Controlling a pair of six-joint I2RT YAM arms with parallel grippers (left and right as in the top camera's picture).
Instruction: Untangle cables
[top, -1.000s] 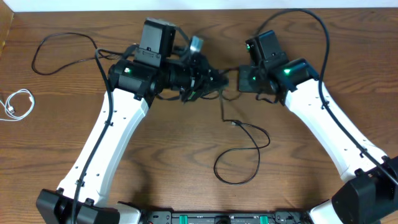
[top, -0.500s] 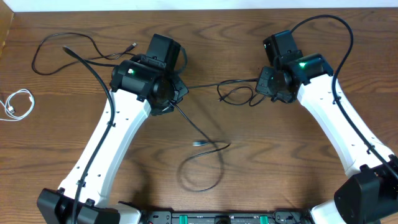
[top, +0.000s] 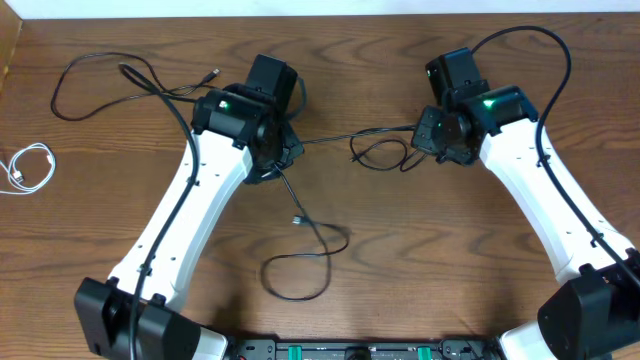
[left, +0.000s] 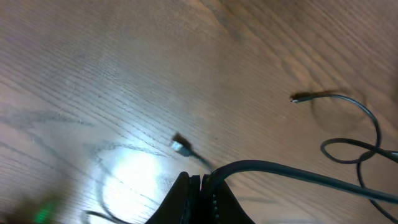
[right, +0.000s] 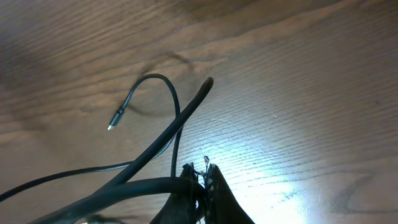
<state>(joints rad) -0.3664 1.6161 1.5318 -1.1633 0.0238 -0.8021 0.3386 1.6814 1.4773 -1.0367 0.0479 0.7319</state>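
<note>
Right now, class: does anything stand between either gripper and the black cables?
Nothing visible. The left gripper and right gripper each look shut on the black cables, one strand stretched between them; the white cable lies apart, far left.

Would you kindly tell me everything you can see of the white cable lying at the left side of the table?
The white cable is a thin, flexible-looking cord, gathered into a small loose coil. It lies flat on the brown wooden table near its left edge, well apart from the left arm. Only the tabletop touches it. Its plug ends are too small to make out, and only the overhead view shows it.
</note>
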